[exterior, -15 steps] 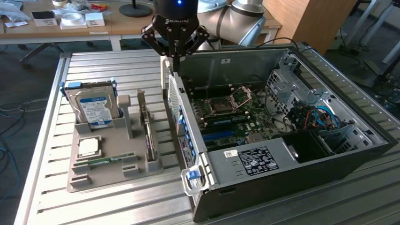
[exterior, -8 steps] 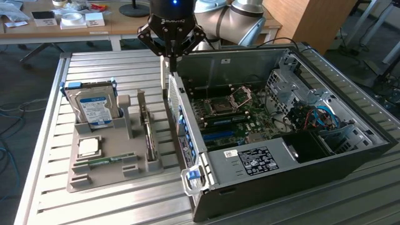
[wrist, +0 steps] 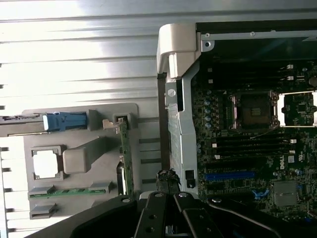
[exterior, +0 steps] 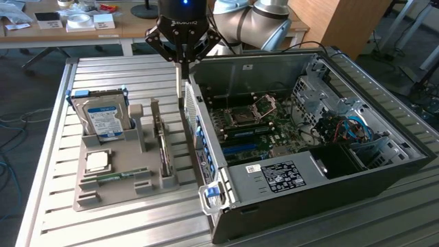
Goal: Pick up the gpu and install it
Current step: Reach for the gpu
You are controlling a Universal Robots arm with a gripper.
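The claw (exterior: pixel 180 93) hangs over the metal table (exterior: pixel 123 77). Its two fingers are pressed together with nothing between them. White letters on its black body say ROBOTIQ. In the wrist view the claw (wrist: pixel 168 177) sits right by the side wall of the computer case (wrist: pixel 178 124).

The gpu (exterior: pixel 163 149) stands on its thin edge in a gray holder (exterior: pixel 103 198). In the exterior view it is at about 7 o'clock from the claw, near but not touching. In the wrist view the gpu (wrist: pixel 125 158) looks like a thin green strip.

In the same holder, at 9 o'clock from the gpu, stands a hard drive (exterior: pixel 103 117). Its label is blue and white, with words too small to read. At 8 to 9 o'clock from the gpu lie a square silver chip (exterior: pixel 96 161) and a thin green memory stick (exterior: pixel 110 176).

The open computer case (exterior: pixel 309 154) is at 3 o'clock from the holder, just beside it. Inside is a green board (exterior: pixel 257 134). A black and white sticker (exterior: pixel 278 176) sits on the box at the board's 6 o'clock, with print too tiny to read. White letters on the board (wrist: pixel 290 161) look like DELL
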